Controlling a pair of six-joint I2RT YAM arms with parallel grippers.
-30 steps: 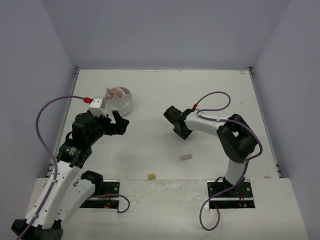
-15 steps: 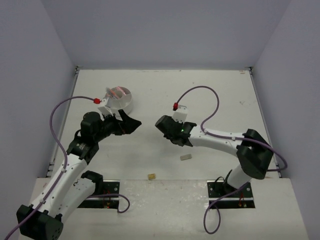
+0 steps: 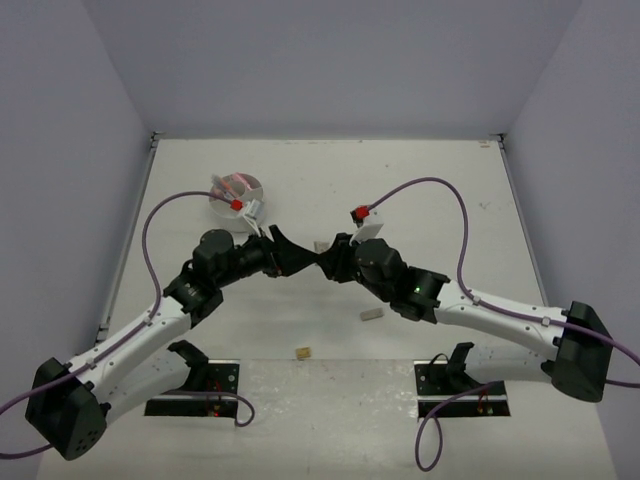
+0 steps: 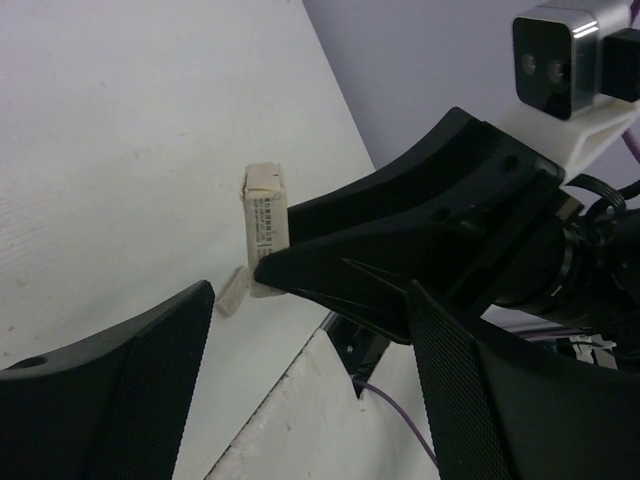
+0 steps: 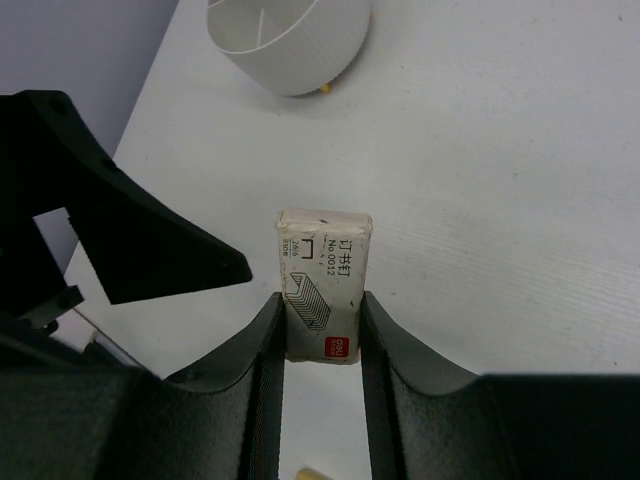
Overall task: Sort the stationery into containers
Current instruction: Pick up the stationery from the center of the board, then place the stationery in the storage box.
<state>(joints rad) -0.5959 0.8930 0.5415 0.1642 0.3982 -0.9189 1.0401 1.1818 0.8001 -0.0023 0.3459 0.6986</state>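
Note:
My right gripper (image 5: 319,300) is shut on a small white staple box (image 5: 322,285) with printed lettering and holds it above the table. In the left wrist view the box (image 4: 265,215) sticks out of the right gripper's black fingers (image 4: 400,250), just ahead of my left gripper (image 4: 312,292). The left gripper's jaws stand wide open and empty. In the top view the left gripper (image 3: 288,250) and right gripper (image 3: 326,257) meet tip to tip at the table's middle. The round white divided tub (image 3: 236,188) stands at the back left, with pink items inside; it also shows in the right wrist view (image 5: 290,45).
A beige eraser (image 3: 372,313) lies on the table below the right arm; it also shows in the left wrist view (image 4: 232,293). A tan eraser (image 3: 301,352) lies near the front edge. The mounting plates sit along the near edge.
Both arms have stretched toward the table's middle. The left gripper moved right and the right gripper moved left until their tips met. The right gripper still holds the box.

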